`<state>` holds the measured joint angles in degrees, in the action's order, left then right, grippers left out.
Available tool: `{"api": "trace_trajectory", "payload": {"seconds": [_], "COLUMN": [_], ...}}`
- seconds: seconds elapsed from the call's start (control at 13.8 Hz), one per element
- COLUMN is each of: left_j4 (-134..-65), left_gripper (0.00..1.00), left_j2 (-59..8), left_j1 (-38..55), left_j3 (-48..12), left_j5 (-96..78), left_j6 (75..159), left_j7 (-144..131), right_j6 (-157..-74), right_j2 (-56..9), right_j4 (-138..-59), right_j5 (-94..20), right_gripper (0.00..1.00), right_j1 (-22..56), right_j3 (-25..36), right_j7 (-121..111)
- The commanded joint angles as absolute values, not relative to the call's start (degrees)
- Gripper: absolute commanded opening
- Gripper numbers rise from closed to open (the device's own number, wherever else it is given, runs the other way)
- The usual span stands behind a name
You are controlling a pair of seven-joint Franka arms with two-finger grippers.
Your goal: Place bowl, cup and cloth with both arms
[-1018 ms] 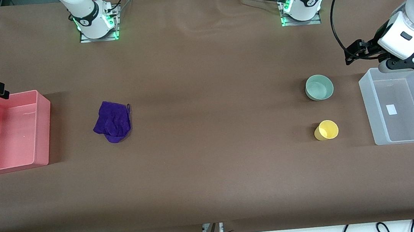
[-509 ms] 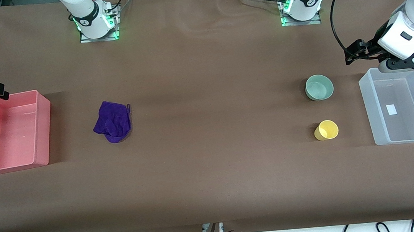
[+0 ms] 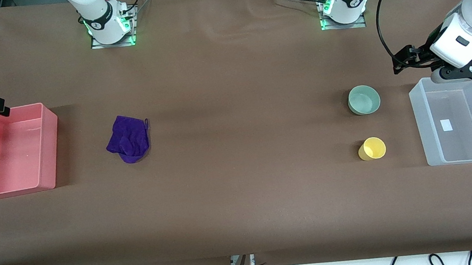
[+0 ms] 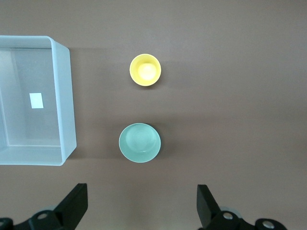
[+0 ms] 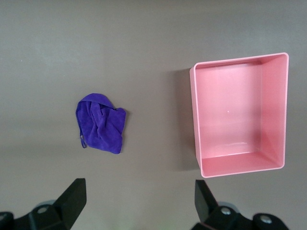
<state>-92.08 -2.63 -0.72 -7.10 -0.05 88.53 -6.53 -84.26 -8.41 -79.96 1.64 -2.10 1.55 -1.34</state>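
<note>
Bowl (image 3: pixel 364 99): on counter (image 3: pixel 238 150) beside clear bin (image 3: pixel 464 156); we judge it rigid, pinch the rim.
Cup (image 3: pixel 372 148): nearer camera than bowl; light, slick.
Cloth (image 3: pixel 128 138): limp; near pink bin (image 3: pixel 46 143); pinch a fold.
Left claw (image 4: pixel 139 208): wide open, empty, above counter by bowl.
Right claw (image 5: pixel 136 206): wide open, empty, by pink bin.
Labels: blank white sticker (image 3: pixel 446 125); nothing we can read.

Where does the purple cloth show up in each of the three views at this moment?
Front view: the cloth lies crumpled on the table, beside the pink bin, toward the right arm's end.
Left wrist view: not in it; only the bowl, the cup and a clear bin show.
Right wrist view: the cloth lies apart from the pink bin.
Shared landmark: the pink bin, in the front and right wrist views.
</note>
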Motion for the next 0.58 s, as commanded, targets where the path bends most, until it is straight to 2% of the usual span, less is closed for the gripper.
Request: {"api": "trace_trajectory", "payload": {"seconds": [0.0, 0.29, 0.51], "left_j4": [-91.58, -92.63, -95.08], "left_gripper": [1.00, 1.00, 1.00], "left_j2": [-2.72, -2.72, -3.07], "left_j1": [-0.18, -0.61, -0.53], "left_j3": [-6.94, -6.86, -6.86], "left_j5": [0.44, 0.44, 1.14], "left_j6": [87.80, 87.63, 84.47], "left_j7": [-6.94, -6.59, -4.14], "right_j6": [-85.25, -89.72, -90.53], "right_j2": [-8.52, -8.70, -8.52], "right_j4": [-80.50, -83.92, -86.04], "right_j5": [1.50, 1.41, 1.23], "right_gripper": [1.00, 1.00, 1.00], "right_j1": [-2.37, -2.20, -2.46], "right_j3": [1.32, 0.88, -1.83], "right_j7": [-1.50, -1.41, -1.32]}}
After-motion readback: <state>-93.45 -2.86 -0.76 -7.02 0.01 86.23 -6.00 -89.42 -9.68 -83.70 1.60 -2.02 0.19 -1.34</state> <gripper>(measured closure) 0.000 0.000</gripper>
